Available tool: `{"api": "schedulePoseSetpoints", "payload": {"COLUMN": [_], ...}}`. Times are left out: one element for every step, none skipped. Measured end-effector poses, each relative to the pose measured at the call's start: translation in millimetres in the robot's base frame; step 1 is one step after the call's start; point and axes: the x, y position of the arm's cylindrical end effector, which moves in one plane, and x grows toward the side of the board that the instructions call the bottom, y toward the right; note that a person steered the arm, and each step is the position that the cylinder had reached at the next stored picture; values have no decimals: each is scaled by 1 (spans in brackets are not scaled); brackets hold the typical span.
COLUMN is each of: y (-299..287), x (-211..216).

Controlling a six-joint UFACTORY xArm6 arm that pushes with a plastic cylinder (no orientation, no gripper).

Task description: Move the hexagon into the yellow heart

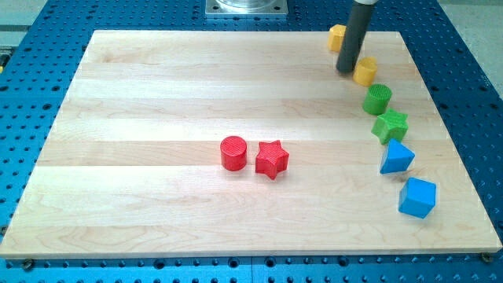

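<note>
The pale wooden tabletop lies on a blue perforated base, and a grey metal mount shows at the top edge of the frame. The arm carries no jaws at all, so there is nothing wide, narrow or holding: it ends in a straight dark rod, and my tip rests on the tabletop in the upper right of the frame.

Two small yellow plastic blocks flank the rod. One yellow block sits just up and to the left of the rod, partly hidden behind it; the other yellow block lies just to the right of my tip, touching it or nearly so. The first of these is the hexagon and the second the heart, though the rod covers part of one and both are small.

Below them, a curved line of blocks runs down the right side of the frame: a green plastic cylinder, then a green plastic star just beneath it, then a blue plastic triangular block, and lowest a blue plastic cube.

Near the middle of the frame, well apart from my tip, a red plastic cylinder stands just left of a red plastic star, the two almost touching.
</note>
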Motion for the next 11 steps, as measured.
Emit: {"api": "schedulePoseSetpoints", "payload": {"y": [-96,-80,-21,26,34,37,36,63,84,81,68], "x": [-23,-85,-97,-80,-57,-55,-99,-98,-95,-68,-53]}}
